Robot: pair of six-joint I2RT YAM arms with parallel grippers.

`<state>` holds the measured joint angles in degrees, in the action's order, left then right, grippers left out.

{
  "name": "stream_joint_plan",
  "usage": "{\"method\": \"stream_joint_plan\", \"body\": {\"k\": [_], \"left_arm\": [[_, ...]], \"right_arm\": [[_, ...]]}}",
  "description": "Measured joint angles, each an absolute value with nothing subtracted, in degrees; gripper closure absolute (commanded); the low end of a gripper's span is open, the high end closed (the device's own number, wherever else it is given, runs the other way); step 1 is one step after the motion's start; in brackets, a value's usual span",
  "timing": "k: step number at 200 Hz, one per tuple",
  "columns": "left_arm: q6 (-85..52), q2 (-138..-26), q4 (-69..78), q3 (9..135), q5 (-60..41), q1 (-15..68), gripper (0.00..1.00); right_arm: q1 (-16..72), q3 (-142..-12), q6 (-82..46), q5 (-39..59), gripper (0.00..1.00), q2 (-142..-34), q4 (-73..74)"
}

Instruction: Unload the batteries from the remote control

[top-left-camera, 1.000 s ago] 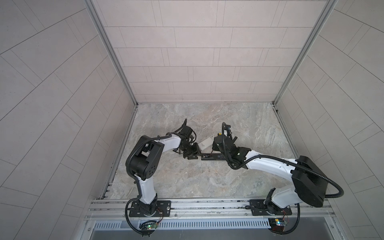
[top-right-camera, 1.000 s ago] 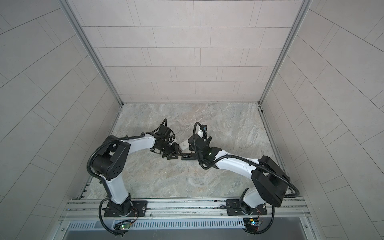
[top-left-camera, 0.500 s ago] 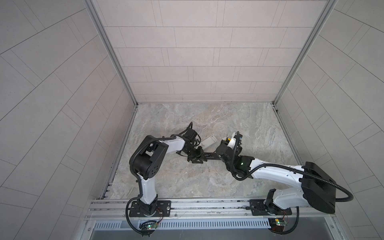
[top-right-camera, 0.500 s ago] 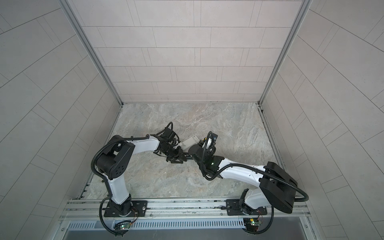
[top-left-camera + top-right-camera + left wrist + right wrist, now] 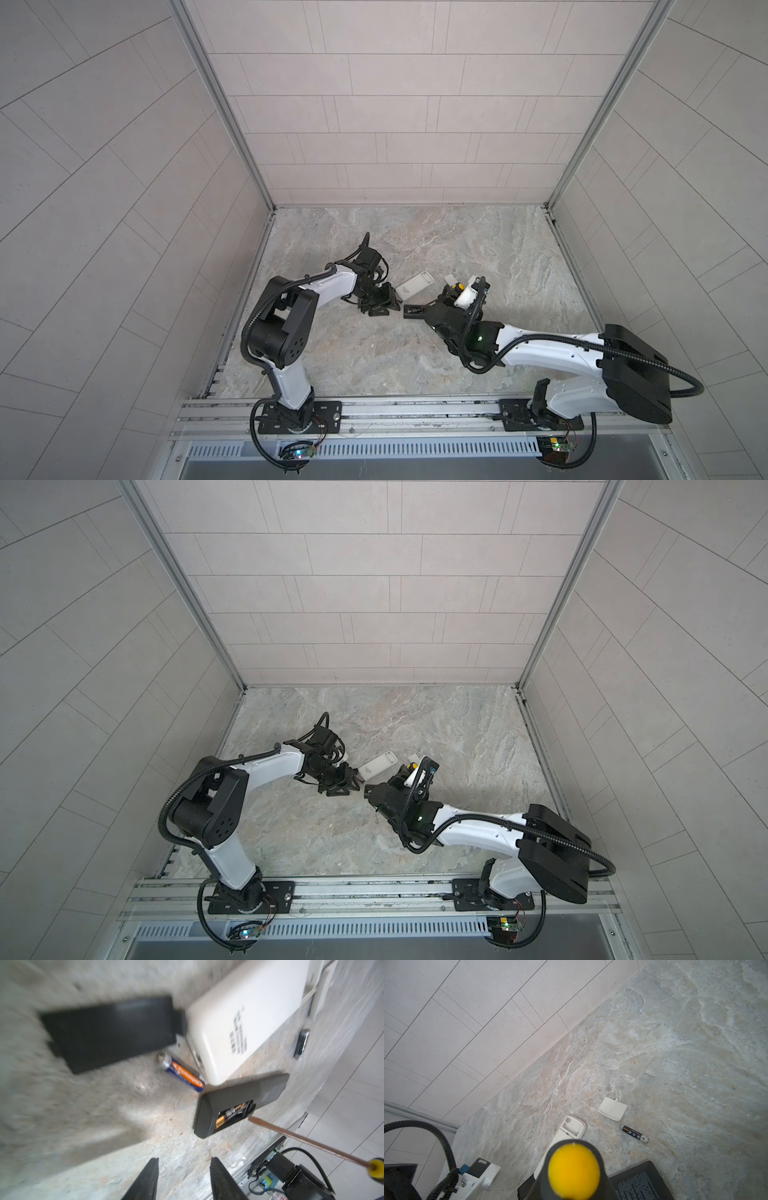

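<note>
Black fingers of the left gripper (image 5: 185,1180) stand apart, empty, over grey marble tabletop (image 5: 124,1136); the right gripper (image 5: 446,301) clamps a yellow-capped screwdriver (image 5: 574,1169), tip near the black plastic remote (image 5: 266,1091), whose open bay contains black-and-gold cylindrical batteries (image 5: 230,1114); farther, a blue battery (image 5: 180,1073) lies beside the white plastic remote (image 5: 245,1016).

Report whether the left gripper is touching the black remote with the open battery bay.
Apart. The left wrist view shows a stretch of bare table between the left gripper and the black remote.

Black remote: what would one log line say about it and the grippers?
left gripper: open, empty | right gripper: gripping screwdriver | black remote: uncovered, batteries inside | white remote: compartment empty
</note>
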<state>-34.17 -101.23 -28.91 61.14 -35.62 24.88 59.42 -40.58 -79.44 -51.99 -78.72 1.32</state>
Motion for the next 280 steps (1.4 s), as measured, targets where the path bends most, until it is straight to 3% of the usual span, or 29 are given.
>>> {"method": "stream_joint_plan", "body": {"k": [188,280], "left_arm": [[-33.8,-106.8,-28.5,63.3,-35.0,27.3,0.51],[-36.2,-106.9,-23.0,60.0,-40.5,28.5,0.62]], "right_arm": [[61.9,-45.9,-89.9,-54.5,1.0,-84.2,-9.8],[67.1,-49.3,-108.7,-64.8,1.0,-91.7,-19.9]]}}
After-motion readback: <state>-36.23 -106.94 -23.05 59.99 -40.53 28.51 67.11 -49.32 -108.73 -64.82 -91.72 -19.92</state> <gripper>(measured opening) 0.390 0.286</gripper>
